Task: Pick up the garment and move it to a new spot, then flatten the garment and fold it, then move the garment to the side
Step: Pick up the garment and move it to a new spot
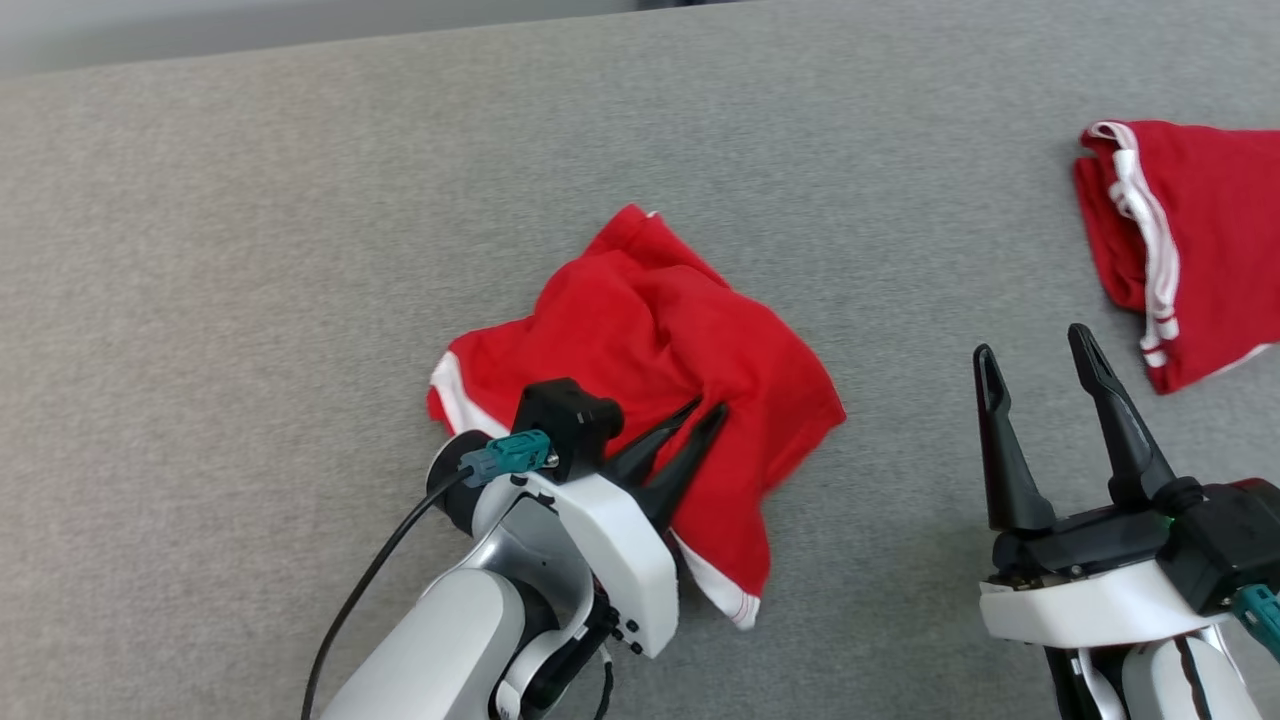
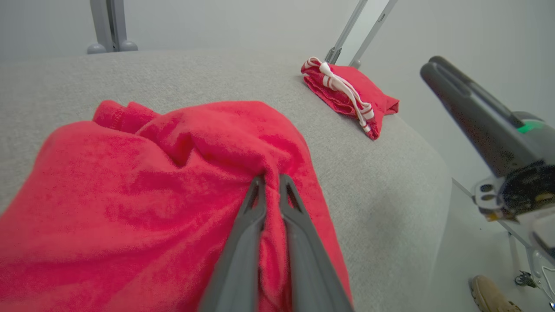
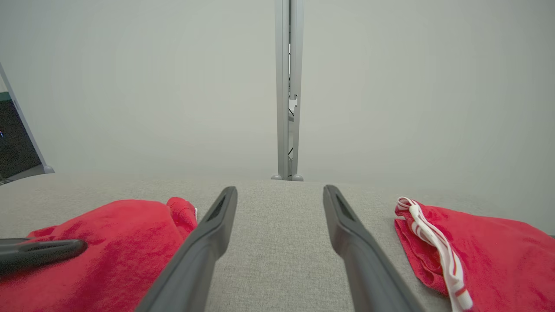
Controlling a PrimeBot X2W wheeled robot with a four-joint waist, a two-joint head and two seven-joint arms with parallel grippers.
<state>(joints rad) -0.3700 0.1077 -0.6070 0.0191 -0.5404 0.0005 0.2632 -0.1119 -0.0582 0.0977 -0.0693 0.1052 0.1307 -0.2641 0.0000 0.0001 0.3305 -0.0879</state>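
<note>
The red garment (image 1: 650, 320) lies crumpled near the middle of the grey surface (image 1: 250, 250), its white-trimmed hem trailing toward 5 o'clock. The left end effector (image 1: 707, 408) comes in from 7 o'clock and is clenched on a raised fold near the cloth's 4 o'clock side. In the left wrist view its two dark fingers (image 2: 243, 247) are nearly together with a ridge of red fabric pinched between them. The right end effector (image 1: 1032, 342) hangs released, jaws wide, at 3 o'clock of the garment and apart from it, holding nothing. A second red garment (image 1: 1200, 230), folded and striped white, sits at 2 o'clock near the surface's edge.

Judging from this, the pick-up is in hand and the move to a new spot is not yet done. The main risk is the bite: it looks like a thin pinch on one fold, so the cloth may slide out once its weight hangs from it. A one-layer hold would also let the rest dangle in a bunch, making flattening harder. If the carry heads toward 2 or 3 o'clock, the trailing hem could catch on the open fingers of the right end effector, or drag across the folded piece and disturb it
</note>
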